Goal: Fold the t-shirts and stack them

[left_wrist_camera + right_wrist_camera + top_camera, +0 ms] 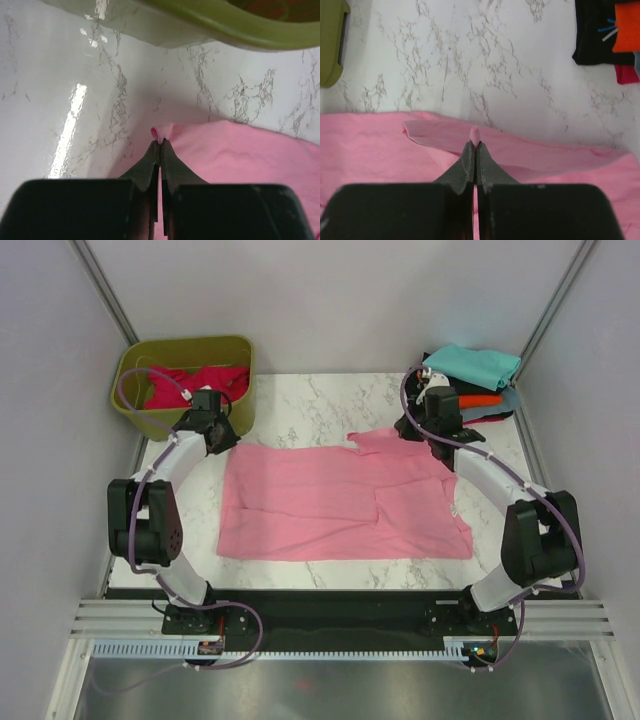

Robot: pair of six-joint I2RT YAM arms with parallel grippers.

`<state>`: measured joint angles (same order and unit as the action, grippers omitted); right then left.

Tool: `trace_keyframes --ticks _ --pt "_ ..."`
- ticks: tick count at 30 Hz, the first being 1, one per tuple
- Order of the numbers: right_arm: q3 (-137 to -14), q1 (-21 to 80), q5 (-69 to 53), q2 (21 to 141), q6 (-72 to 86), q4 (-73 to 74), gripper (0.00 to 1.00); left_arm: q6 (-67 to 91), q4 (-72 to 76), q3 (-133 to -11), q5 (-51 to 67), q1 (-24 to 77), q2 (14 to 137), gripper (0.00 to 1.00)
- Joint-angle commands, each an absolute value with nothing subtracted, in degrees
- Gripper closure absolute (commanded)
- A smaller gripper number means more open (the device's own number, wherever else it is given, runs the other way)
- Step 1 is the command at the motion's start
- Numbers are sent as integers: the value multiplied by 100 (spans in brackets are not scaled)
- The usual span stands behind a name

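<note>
Pink shirt [340, 505] lay flat beside tub [236, 352]. Left hand [160, 142] and right hand [475, 144] both pinched shut on its tub-side edge. Thin pinches could slip during lift, ruining fold.

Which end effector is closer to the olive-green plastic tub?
Left. The left end effector sits beside the olive-green plastic tub; the right end effector is far off, by the folded t-shirts.
</note>
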<state>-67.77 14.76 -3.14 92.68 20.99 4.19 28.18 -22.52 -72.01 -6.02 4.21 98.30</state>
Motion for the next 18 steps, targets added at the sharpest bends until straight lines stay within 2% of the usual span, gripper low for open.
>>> trace_keyframes --ticks 1,18 --pt "-6312 1459 -185 8633 2030 360 100 2566 -2092 -6926 -870 413 9396 98" --pt "-4263 1459 440 5767 2259 887 100 2883 -1653 -5415 -1363 404 8130 98"
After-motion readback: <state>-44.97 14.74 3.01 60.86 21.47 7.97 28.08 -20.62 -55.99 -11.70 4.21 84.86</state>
